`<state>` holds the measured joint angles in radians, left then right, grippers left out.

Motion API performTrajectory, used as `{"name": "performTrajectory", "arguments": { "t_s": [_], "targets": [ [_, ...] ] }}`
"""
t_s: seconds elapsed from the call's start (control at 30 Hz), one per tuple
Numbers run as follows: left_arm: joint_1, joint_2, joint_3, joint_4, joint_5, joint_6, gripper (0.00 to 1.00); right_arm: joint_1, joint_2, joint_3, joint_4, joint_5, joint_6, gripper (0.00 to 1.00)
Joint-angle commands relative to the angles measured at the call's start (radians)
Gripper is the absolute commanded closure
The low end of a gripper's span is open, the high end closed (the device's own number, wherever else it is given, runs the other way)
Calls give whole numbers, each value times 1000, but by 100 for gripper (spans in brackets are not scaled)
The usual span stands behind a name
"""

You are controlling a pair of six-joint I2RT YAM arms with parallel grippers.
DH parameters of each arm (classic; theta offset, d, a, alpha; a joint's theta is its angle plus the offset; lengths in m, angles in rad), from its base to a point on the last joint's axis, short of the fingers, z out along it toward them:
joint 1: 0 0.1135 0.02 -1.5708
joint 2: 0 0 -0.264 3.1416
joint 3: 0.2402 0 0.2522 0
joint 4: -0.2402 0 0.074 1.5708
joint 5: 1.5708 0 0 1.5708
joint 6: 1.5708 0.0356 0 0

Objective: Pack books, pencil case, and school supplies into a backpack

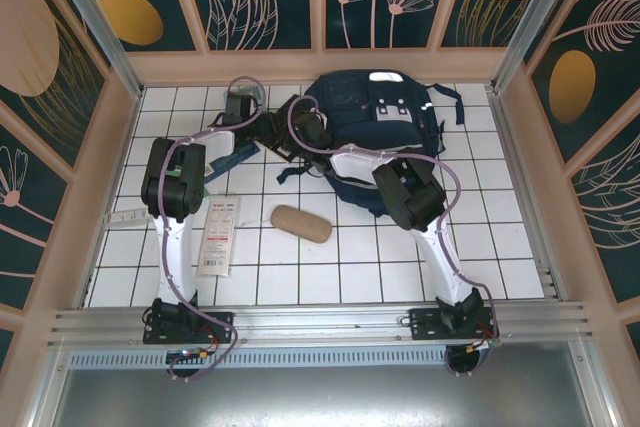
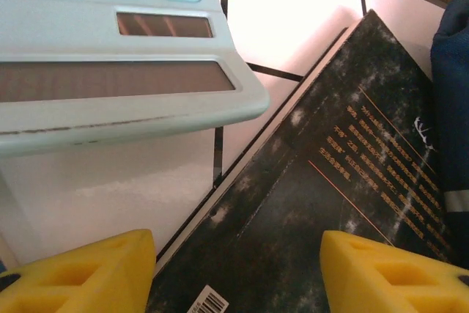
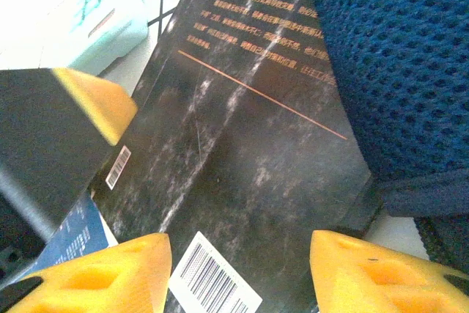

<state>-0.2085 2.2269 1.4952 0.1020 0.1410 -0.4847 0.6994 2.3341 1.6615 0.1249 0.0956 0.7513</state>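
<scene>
One black book [image 3: 242, 130] lies close beneath the right hand [image 3: 236, 254].

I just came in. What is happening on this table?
Packing is under way beside the navy backpack. The left gripper and the right gripper hover, jaws apart, over a black book lying next to a teal calculator; neither holds anything. The tan pencil case and the white packet lie on the table, not yet packed.
</scene>
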Motion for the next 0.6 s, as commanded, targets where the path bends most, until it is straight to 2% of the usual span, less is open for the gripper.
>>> {"name": "performTrajectory", "arguments": {
  "t_s": [0.0,0.3,0.43,0.57],
  "targets": [
    [8,-72,-31,23,31,-31,37,-38,-25,-42,-62,85,37,46],
    [7,-43,-7,5,66,-34,37,-51,-41,-46,-104,115,39,44],
    [3,-62,-47,32,103,-54,38,-42,-41,-28,-151,167,24,38],
    [-9,-101,-128,75,130,-91,40,-52,-51,-40,-147,160,3,36]
  ]
}}
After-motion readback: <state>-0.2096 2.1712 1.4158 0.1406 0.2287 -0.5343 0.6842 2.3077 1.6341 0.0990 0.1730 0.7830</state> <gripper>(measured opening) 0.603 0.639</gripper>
